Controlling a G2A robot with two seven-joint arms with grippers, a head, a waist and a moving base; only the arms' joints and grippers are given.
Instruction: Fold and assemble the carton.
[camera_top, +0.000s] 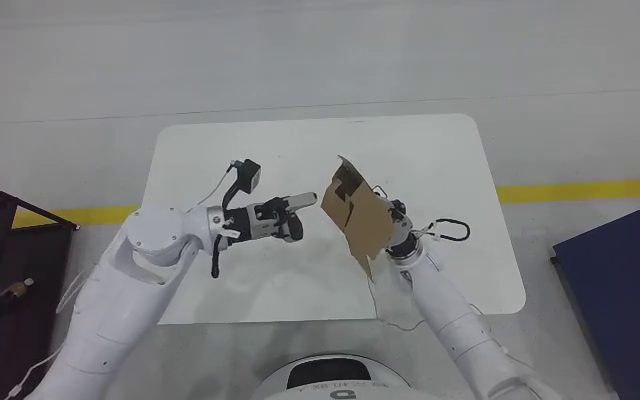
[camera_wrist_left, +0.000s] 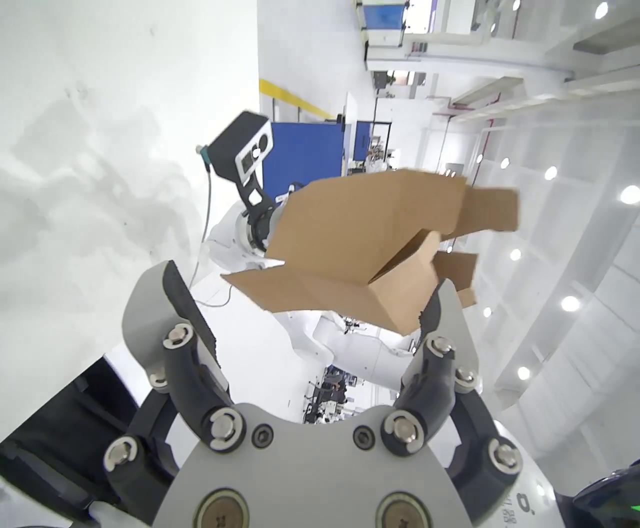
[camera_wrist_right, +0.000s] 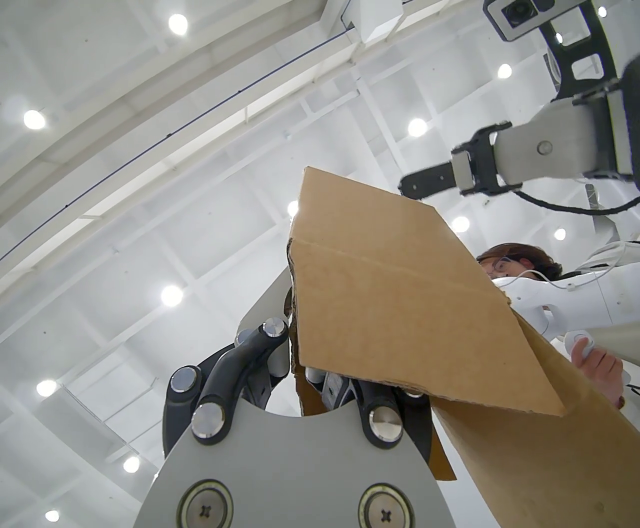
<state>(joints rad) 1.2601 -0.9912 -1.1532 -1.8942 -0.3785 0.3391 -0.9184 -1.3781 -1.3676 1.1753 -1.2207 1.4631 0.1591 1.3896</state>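
The carton, pinched at one edge by the right tool, looks light and bendy, best gripped near a crease by the spread left tool at its nine o'clock.

The right gripper is close up and pinches the brown carton at its near edge. One grey finger shows beside the carton. The other is partly hidden behind the board. A crease runs across the carton, and the part past it bends back a little. Another long part of the carton runs off to one corner. The left gripper hangs farther off, its dark tip right by the carton's far edge; it is not clear if they touch. A small camera sits on that arm. Behind is a white ceiling with round lights.
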